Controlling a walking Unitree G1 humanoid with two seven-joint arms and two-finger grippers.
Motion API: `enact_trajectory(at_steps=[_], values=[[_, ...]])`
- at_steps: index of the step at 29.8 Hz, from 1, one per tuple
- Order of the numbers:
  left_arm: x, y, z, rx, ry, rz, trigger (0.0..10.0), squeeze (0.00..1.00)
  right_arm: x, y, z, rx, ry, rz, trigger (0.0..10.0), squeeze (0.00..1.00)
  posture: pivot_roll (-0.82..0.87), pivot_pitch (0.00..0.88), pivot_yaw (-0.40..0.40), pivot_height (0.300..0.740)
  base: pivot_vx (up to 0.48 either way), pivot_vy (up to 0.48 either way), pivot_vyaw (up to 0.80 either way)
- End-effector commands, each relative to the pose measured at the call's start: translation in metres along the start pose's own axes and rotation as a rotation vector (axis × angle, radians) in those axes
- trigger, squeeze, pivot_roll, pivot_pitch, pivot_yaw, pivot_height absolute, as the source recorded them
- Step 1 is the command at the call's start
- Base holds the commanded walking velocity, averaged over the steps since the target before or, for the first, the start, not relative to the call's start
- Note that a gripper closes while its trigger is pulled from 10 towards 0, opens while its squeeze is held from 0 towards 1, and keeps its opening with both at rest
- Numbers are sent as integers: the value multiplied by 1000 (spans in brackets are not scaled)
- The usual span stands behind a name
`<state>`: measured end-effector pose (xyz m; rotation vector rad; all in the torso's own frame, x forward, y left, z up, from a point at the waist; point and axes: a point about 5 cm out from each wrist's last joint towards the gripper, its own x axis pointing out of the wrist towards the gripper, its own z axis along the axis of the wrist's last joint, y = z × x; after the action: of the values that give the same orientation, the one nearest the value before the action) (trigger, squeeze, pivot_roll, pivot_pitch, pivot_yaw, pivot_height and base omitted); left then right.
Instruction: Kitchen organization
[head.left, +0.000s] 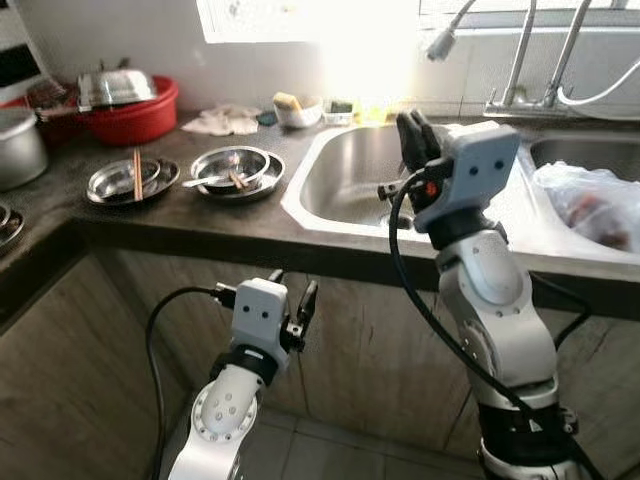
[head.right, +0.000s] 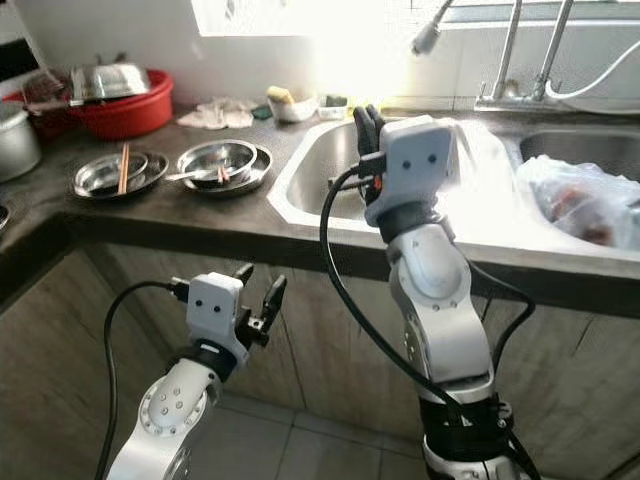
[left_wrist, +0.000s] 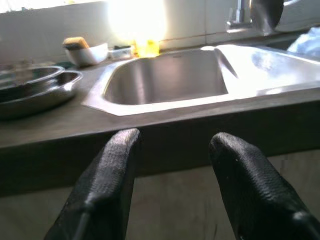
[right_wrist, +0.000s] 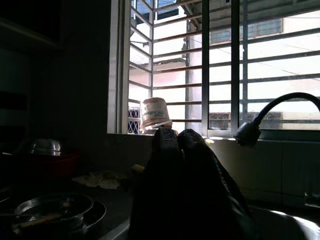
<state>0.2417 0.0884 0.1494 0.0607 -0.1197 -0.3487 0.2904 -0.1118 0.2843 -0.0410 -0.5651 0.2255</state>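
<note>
Upward, closed right gripper (head.left: 414, 130) above the sink (head.left: 350, 180).

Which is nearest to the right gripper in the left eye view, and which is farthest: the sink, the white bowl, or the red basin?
From the right gripper, nearest first:
1. Sink, directly under it.
2. White bowl, behind, toward the window.
3. Red basin, far along the counter's left end.

Steel bowls (head.left: 237, 168) nested on dark counter (head.left: 200, 215), chopsticks (head.left: 137, 174) across steel plate (head.left: 132, 181), left sink (head.left: 355, 185) basin empty
</note>
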Motion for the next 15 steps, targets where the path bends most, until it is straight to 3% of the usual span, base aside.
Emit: enact_trajectory(at_steps=[1,15], values=[[0,2,2,13,-10,7,10000,0,1,-1,1,14,-4,-2,10000,0,75,44,17,740,330,0,0],[0,0,1,11,-9,-2,10000,0,2,-9,-4,-17,8,-19,10000,0,74,34,17,740,332,0,0]])
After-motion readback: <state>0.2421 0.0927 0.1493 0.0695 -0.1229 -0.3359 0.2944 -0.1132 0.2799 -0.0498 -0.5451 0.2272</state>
